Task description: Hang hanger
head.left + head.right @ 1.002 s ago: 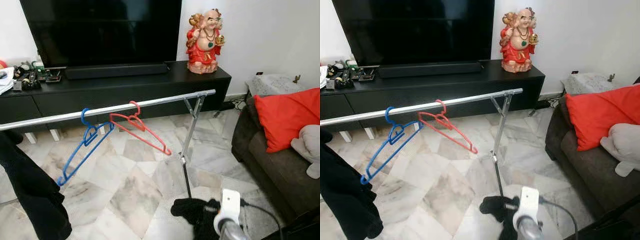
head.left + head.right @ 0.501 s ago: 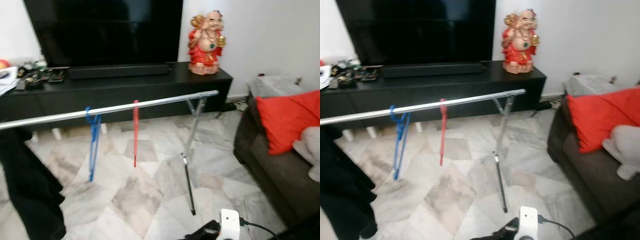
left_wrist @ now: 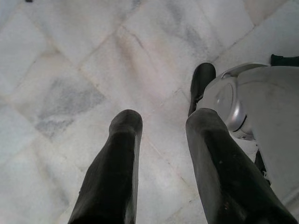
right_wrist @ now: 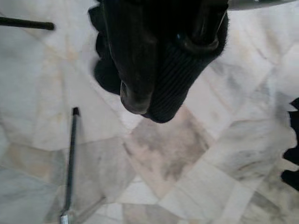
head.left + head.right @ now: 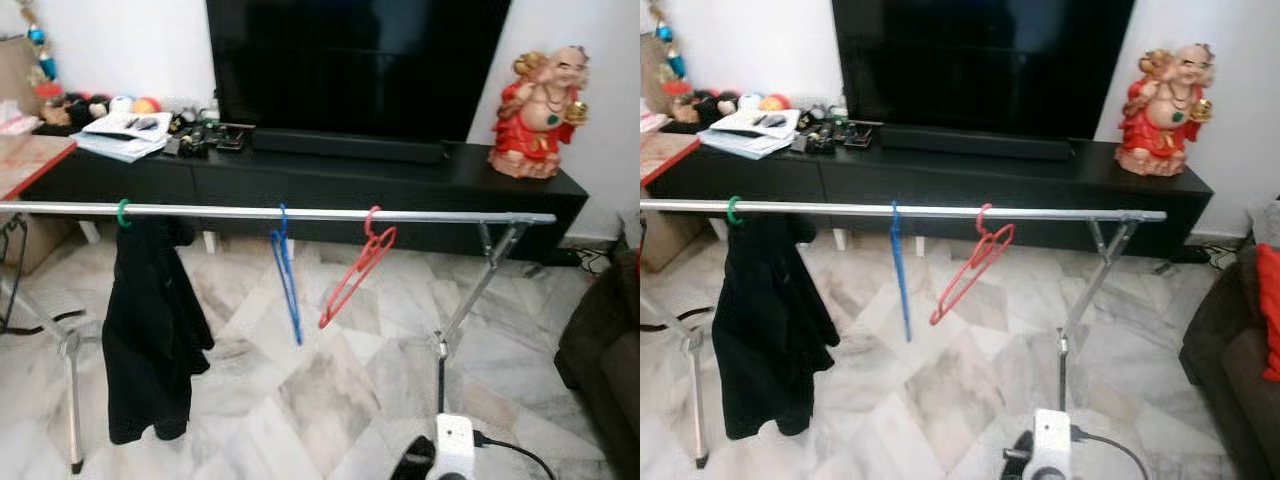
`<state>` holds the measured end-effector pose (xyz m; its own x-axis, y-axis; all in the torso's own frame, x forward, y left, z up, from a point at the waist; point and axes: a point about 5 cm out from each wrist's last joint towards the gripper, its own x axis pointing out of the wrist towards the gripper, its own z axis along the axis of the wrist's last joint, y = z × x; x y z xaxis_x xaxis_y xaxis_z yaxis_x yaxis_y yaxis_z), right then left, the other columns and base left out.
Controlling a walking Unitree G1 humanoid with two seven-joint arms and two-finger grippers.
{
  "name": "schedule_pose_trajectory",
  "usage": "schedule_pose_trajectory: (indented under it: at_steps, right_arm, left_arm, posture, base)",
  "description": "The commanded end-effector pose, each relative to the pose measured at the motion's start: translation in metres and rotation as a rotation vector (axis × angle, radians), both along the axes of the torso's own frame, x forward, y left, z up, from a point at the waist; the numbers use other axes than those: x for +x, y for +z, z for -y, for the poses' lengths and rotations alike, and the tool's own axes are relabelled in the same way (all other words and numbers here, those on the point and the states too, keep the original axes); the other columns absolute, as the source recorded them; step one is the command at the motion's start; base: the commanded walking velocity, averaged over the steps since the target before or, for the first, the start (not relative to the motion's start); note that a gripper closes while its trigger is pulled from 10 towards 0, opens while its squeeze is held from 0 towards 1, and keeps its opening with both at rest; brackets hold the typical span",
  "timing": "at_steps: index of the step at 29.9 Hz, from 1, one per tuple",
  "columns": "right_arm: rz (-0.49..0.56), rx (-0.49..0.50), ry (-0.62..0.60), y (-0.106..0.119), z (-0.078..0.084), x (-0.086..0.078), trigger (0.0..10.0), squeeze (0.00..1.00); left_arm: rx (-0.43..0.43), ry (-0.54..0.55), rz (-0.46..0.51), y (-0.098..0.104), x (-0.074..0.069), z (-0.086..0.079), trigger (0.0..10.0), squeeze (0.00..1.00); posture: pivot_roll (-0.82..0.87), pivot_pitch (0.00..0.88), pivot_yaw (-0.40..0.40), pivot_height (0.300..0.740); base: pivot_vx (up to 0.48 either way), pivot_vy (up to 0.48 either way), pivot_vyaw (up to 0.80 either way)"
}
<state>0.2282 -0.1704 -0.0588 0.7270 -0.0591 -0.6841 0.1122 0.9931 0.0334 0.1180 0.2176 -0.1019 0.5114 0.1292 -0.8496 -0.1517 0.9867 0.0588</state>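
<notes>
The red hanger point(image 5: 358, 265) hangs by its hook on the silver rail point(image 5: 300, 212), right of the rail's middle, its body tilted so the long axis runs from the hook down toward seven o'clock. Just beside it at nine o'clock the blue hanger point(image 5: 287, 280) hangs on the same rail, seen nearly edge-on, its long axis close to vertical. Further along at nine o'clock a black garment point(image 5: 150, 320) hangs from a green hook point(image 5: 122, 212) near the rail's left stand. Behind the rail stand a black TV cabinet point(image 5: 300, 180) and a red figurine point(image 5: 545, 110).

The right gripper point(image 4: 154, 79) sits low at six o'clock from the hangers, well apart from the rail, and is clamped on a dark cloth point(image 4: 177, 74). Whether a hanger is inside it cannot be made out. The left gripper point(image 3: 163, 140) points down at the marble floor point(image 3: 70, 70), its fingers point(image 3: 117, 163) parted with nothing between them.

By my reading, the right arm is the nearer one to the free stretch of rail at twelve o'clock, and must rise well above its present height to reach it.
</notes>
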Motion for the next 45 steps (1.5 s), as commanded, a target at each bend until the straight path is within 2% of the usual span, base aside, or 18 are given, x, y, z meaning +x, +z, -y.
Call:
schedule_pose_trajectory:
  at_steps: [1, 17, 34, 37, 42, 45]
  right_arm:
    - [-0.007, -0.005, -0.023, -0.001, 0.006, -0.003, 10.0, 0.00]
    - [-0.033, -0.010, -0.008, -0.007, 0.004, -0.012, 10.0, 0.00]
    - [0.023, -0.022, 0.001, 0.004, 0.005, 0.005, 10.0, 0.00]
    - [0.087, -0.027, 0.015, 0.012, 0.003, 0.015, 10.0, 0.00]
    - [0.254, -0.006, -0.001, 0.034, 0.004, 0.038, 10.0, 0.00]
    - [0.278, -0.008, 0.006, 0.039, 0.004, 0.043, 10.0, 0.00]
  left_arm:
    - [0.005, -0.005, -0.003, 0.000, -0.001, 0.000, 10.0, 0.00]
    - [0.001, -0.012, 0.001, 0.000, -0.001, 0.000, 10.0, 0.00]
    - [0.006, 0.031, 0.036, 0.003, 0.007, -0.002, 10.0, 0.00]
    - [0.005, 0.033, 0.038, 0.003, 0.007, -0.002, 10.0, 0.00]
    - [0.003, 0.035, 0.036, 0.003, 0.007, -0.002, 10.0, 0.00]
    - [0.003, 0.036, 0.035, 0.003, 0.007, -0.002, 10.0, 0.00]
  posture:
    - [0.09, 0.000, 0.012, 0.740]
    - [0.09, 0.000, 0.023, 0.740]
    - [0.10, 0.000, 0.007, 0.740]
    - [0.10, 0.000, 0.006, 0.740]
    - [0.10, 0.000, 0.003, 0.740]
    - [0.10, 0.000, 0.003, 0.740]
  base:
    - [0.000, 0.000, 0.00]
    - [0.046, 0.000, 0.00]
    - [0.287, 0.000, 0.00]
    - [0.307, 0.000, 0.00]
    - [0.307, 0.000, 0.00]
    - [0.311, 0.000, 0.00]
